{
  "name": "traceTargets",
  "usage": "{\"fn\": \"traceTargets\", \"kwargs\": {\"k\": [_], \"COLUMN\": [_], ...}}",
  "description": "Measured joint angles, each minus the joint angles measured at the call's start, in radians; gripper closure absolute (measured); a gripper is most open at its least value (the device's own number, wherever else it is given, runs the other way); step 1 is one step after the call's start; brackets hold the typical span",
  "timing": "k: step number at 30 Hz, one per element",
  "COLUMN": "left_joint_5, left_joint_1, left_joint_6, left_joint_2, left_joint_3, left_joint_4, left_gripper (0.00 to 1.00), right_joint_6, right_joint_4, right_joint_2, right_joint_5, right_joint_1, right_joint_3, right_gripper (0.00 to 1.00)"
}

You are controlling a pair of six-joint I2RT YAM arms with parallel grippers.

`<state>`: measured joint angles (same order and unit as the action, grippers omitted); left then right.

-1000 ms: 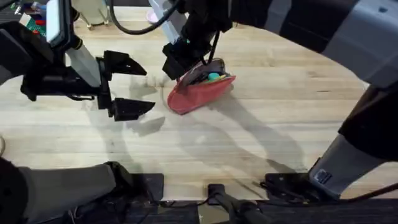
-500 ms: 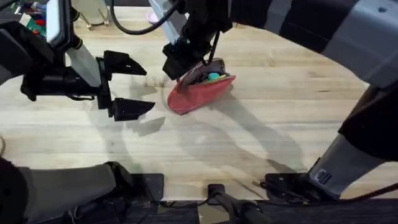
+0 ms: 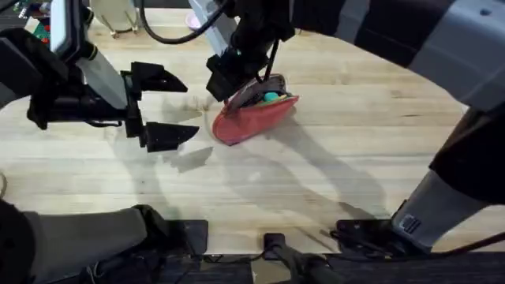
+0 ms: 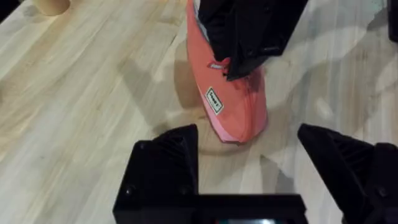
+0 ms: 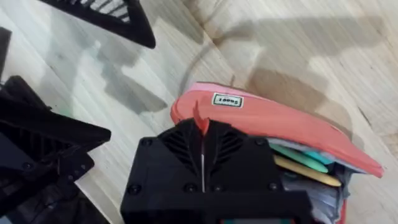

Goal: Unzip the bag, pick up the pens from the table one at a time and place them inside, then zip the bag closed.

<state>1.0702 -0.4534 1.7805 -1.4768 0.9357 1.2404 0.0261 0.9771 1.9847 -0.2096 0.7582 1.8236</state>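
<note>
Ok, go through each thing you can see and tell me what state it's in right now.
bag: on the table, partly unzipped, mouth gaping.
pens: green and yellow, both inside the bag.
right gripper: shut on the red zipper pull.
left gripper: open, empty, beside the bag.

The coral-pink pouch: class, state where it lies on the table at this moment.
In the overhead view the pouch lies on the table slightly left of centre, under the right gripper, with the open left gripper just to its left.
</note>
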Motion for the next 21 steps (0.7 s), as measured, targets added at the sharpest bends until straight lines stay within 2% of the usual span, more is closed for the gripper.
{"fn": "traceTargets", "kwargs": {"k": [5, 9, 18, 20, 21], "left_joint_5": [0.007, 0.017, 0.063, 0.070, 0.075], "left_joint_1": [0.007, 0.034, 0.148, 0.168, 0.189], "left_joint_6": [0.000, 0.000, -0.009, -0.028, -0.066], "left_joint_2": [-0.042, -0.119, -0.244, -0.257, -0.266], "left_joint_3": [-0.025, -0.042, -0.047, -0.047, -0.047], "left_joint_4": [-0.010, -0.042, -0.134, -0.166, -0.214], "left_gripper": [0.006, 0.006, 0.006, 0.006, 0.006], "right_joint_6": [0.000, 0.000, 0.000, 0.000, 0.000], "right_joint_4": [0.000, 0.000, 0.000, 0.000, 0.000], "right_joint_2": [0.000, 0.000, 0.000, 0.000, 0.000], "right_joint_5": [0.000, 0.000, 0.000, 0.000, 0.000], "right_joint_1": [0.000, 0.000, 0.000, 0.000, 0.000], "right_joint_3": [0.000, 0.000, 0.000, 0.000, 0.000], "right_gripper": [0.969, 0.969, 0.969, 0.969, 0.968]}}
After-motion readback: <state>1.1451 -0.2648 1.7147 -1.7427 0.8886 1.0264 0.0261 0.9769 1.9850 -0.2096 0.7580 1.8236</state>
